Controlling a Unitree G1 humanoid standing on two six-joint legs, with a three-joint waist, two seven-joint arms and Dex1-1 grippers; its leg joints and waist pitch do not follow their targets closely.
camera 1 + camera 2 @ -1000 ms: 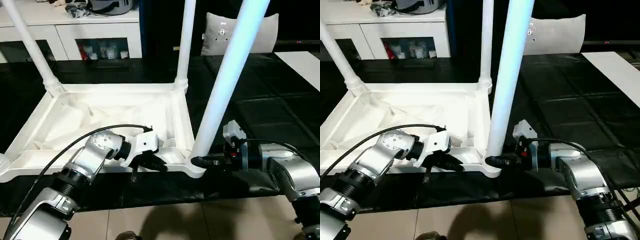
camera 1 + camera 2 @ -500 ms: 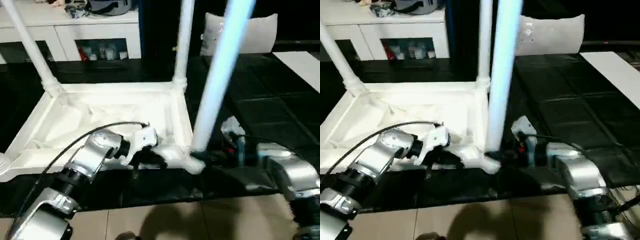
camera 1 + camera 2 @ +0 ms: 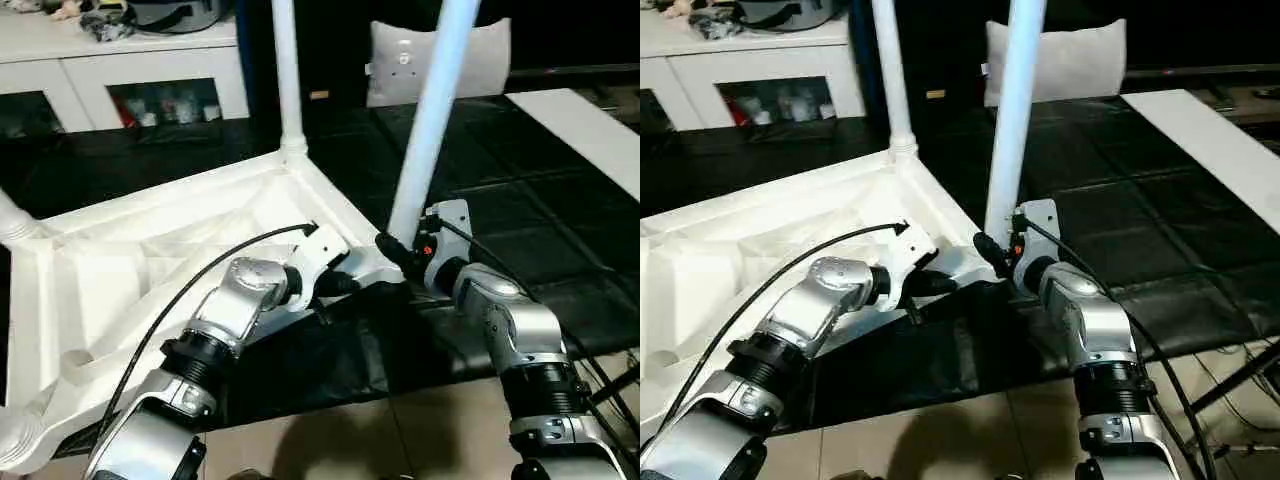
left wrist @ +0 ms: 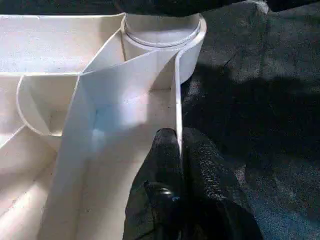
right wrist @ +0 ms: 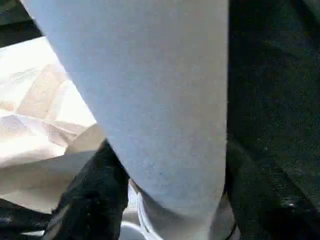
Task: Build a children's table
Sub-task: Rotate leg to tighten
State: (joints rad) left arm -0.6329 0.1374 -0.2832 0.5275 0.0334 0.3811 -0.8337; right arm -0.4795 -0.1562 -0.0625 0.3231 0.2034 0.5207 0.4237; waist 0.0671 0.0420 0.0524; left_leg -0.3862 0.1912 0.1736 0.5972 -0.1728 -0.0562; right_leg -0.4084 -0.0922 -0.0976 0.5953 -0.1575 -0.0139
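The children's table lies upside down on the black mat, its white ribbed top point(image 3: 120, 270) turned at an angle to me. One white leg point(image 3: 425, 130) stands in the near right corner socket point(image 4: 162, 30), and another leg point(image 3: 287, 70) stands at the far corner. My left gripper point(image 3: 345, 283) is shut on the thin rim wall of the top just beside that socket; the left wrist view shows its fingers point(image 4: 200, 170) pinching the wall. My right gripper point(image 3: 392, 248) sits at the foot of the near right leg point(image 5: 150, 90), one black finger pressed to each side of it.
A white cabinet with glass doors point(image 3: 130, 80) stands at the back left. A grey cushion point(image 3: 400, 65) leans behind the legs. A white board point(image 3: 570, 120) lies at the right on the black mat point(image 3: 520, 230). Tiled floor point(image 3: 400, 430) runs along the near edge.
The view has shifted and the table top now lies turned, with its held corner swung away from me and to the right. Both grippers keep their places on the rim and the leg.
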